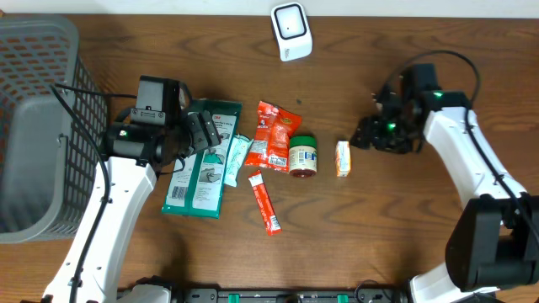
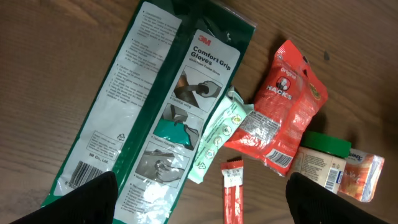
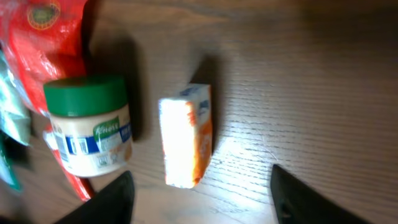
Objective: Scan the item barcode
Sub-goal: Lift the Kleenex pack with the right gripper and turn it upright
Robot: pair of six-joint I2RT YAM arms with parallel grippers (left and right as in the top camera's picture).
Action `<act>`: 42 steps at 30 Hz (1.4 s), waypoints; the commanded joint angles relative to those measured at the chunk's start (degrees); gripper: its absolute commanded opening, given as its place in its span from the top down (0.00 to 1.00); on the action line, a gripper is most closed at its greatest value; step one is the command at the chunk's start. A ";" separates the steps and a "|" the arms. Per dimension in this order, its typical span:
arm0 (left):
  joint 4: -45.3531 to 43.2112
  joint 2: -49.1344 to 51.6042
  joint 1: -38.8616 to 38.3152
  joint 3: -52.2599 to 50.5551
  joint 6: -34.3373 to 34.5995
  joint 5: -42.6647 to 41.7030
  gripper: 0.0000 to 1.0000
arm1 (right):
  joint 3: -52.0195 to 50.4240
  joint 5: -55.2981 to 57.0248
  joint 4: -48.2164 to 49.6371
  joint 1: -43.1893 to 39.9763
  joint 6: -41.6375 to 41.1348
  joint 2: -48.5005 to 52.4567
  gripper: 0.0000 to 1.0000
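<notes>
Right arm poised at the small box, barcode scan not yet made.

At the left edge of the table (image 1: 379, 244) a plastic basket (image 1: 34, 126) shows nothing inside, as far as the overhead view tells. The left gripper (image 1: 200, 130) hangs wide open and empty over the gloves packet (image 1: 202, 160). Beside that lie a pale sachet (image 1: 237, 156), a red snack bag (image 1: 274, 135), a red stick sachet (image 1: 265, 202) and a lidded jar (image 1: 303, 156) of pale contents. Right of the jar lies the small box (image 1: 343, 158), apparently the item in hand. The right gripper (image 1: 364, 135) is just beside it, jaws apart and holding nothing. The next move looks to be closing on the box and carrying it to the scanner (image 1: 291, 32) at the far edge, barcode towards it. No barcode shows on the box.
</notes>
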State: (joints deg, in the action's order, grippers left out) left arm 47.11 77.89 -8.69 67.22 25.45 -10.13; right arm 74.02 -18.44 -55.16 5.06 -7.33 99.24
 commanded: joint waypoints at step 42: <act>0.17 -0.31 0.15 0.94 -0.33 0.55 0.13 | -15.74 17.11 20.28 12.76 -7.39 -1.62 0.60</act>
State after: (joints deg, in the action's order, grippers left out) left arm 47.13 77.89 -8.69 67.22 25.45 -10.13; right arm 56.88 -2.76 -33.41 17.06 -14.52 99.09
